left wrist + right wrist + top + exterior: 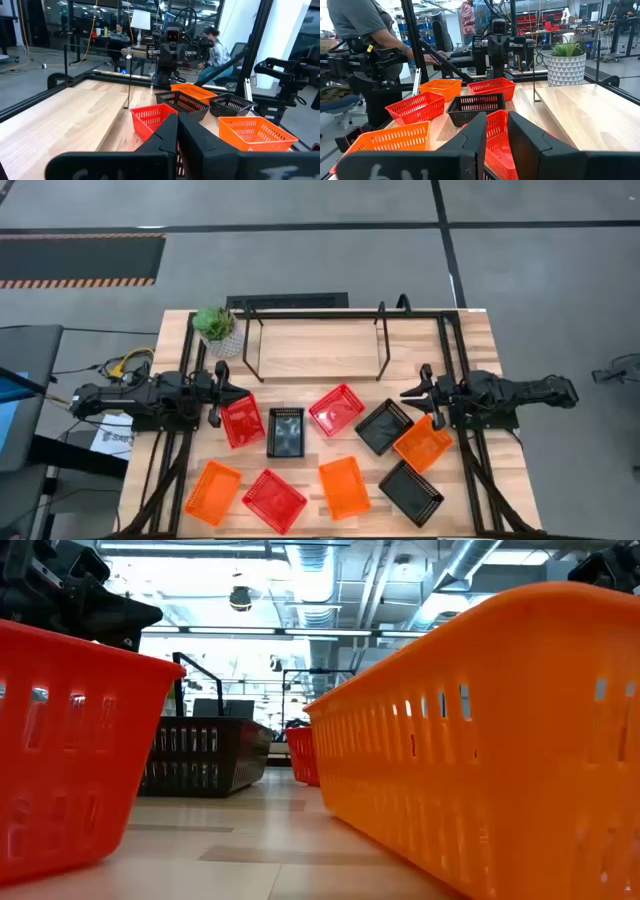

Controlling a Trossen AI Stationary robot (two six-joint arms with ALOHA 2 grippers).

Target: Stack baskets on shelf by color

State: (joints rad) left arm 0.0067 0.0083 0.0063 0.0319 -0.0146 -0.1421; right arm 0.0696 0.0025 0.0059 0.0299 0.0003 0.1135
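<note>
Nine baskets lay scattered across the near half of the surface (300, 490), none of them on the shelf (315, 350), which stood empty of baskets at the far edge with its wooden board bare. A potted plant (216, 327) sat at the shelf's left end, near the far left corner.

The left hand (232, 392) hovered well above the surface by the left edge, its fingers pressed together with nothing between them. Just beside it, tilted, lay a red basket (241, 421), and touching that basket's right side a black basket (286, 431). Another red basket (336, 409) sat near the middle, with a second black basket (384, 426) to its right and an orange basket (422, 444) overlapping that one's corner.

Along the near edge, from left to right, were an orange basket (213, 492), a red basket (274, 500), an orange basket (344, 487) and a black basket (411, 493).

The right hand (420, 392) waited by the right edge, just beyond the orange basket that lay there. In its own wrist view its fingers (472, 132) stood slightly apart, gripping nothing.

Beyond the surface, a person (365, 20) stood beside a frame post in the right wrist view, and another person (216, 47) sat in the room behind.
</note>
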